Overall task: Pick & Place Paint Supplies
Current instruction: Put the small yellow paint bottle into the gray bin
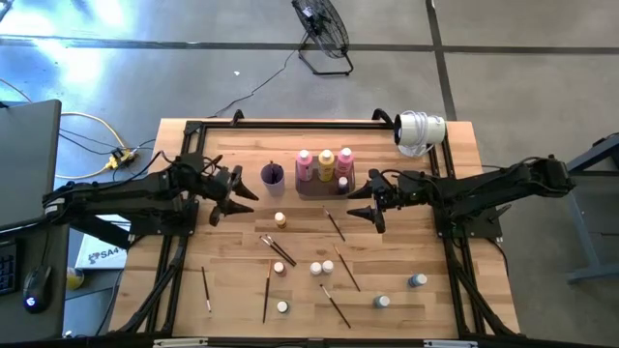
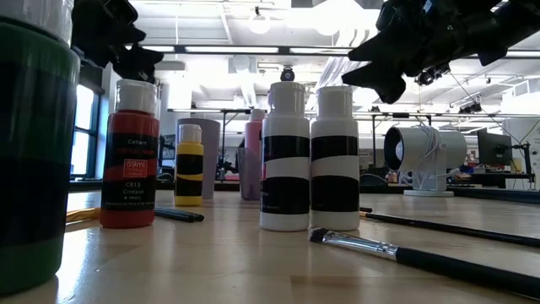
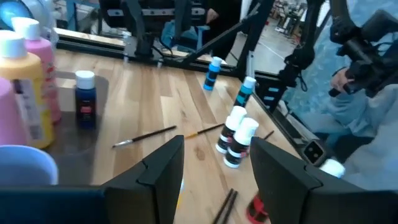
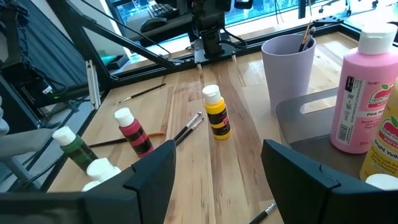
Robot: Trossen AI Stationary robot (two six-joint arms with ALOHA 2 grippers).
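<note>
Lying beyond the right gripper's [image 4: 214,180] open jaws: yellow bottle [image 4: 217,112].

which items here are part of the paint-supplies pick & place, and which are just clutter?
Job items:
- tall paint bottles standing on the tray
- small paint bottles scattered on the table
- loose paintbrushes
- left gripper and right gripper, both open, holding nothing
- dark grey tray
- purple cup

Just lying about:
- white cylindrical unit at the table's corner
- floor fan

"59ml" and "Crimson" on the red paint bottle [image 2: 129,156]'s label.
</note>
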